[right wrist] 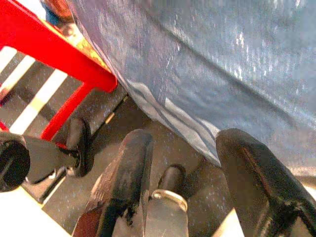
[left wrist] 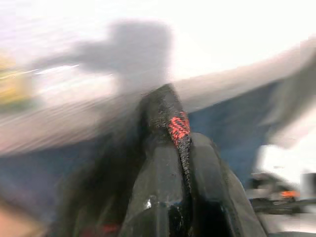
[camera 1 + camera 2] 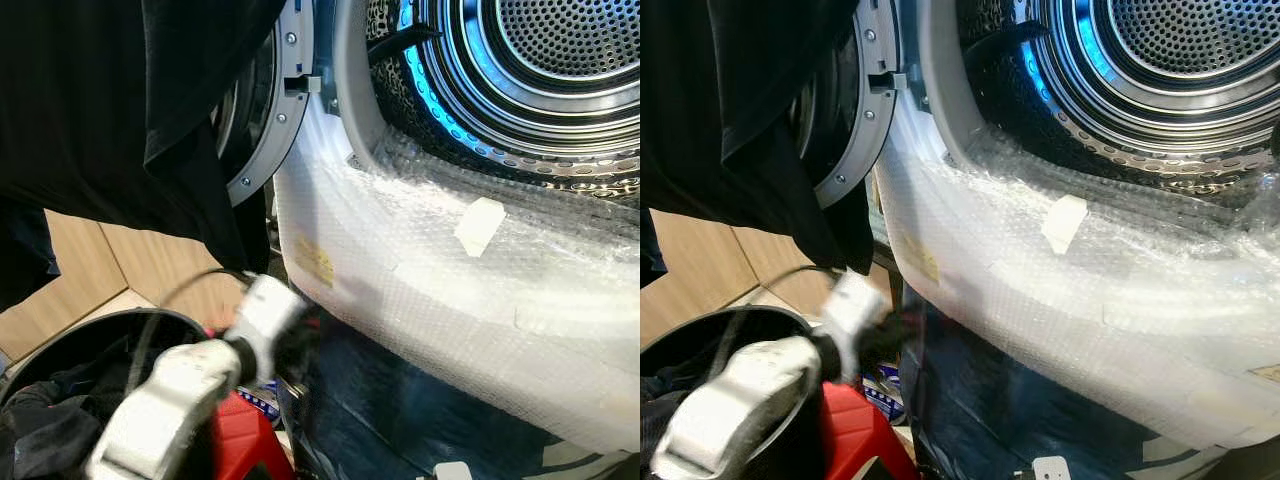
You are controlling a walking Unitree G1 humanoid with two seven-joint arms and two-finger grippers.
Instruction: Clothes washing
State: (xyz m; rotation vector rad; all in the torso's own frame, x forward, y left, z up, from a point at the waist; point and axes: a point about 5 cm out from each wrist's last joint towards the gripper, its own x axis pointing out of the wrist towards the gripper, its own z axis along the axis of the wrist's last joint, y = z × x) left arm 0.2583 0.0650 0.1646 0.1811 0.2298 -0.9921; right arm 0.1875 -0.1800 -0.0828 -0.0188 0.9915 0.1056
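Head eyes close above drum (image 3: 560, 80)

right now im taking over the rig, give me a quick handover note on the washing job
Left pincer: shut on a dark garment with red stitching, down low beside the machine; view blurred.
Right pincer: open, empty, hanging near the floor by the red stand.
Washer drum: door open; no clothes visible in the part of the drum shown. Front wrapped in bubble wrap.
Black basket at lower left holds dark clothes. A large black cloth hangs at upper left.
Done: one garment gripped.
Left: load it, then the rest.
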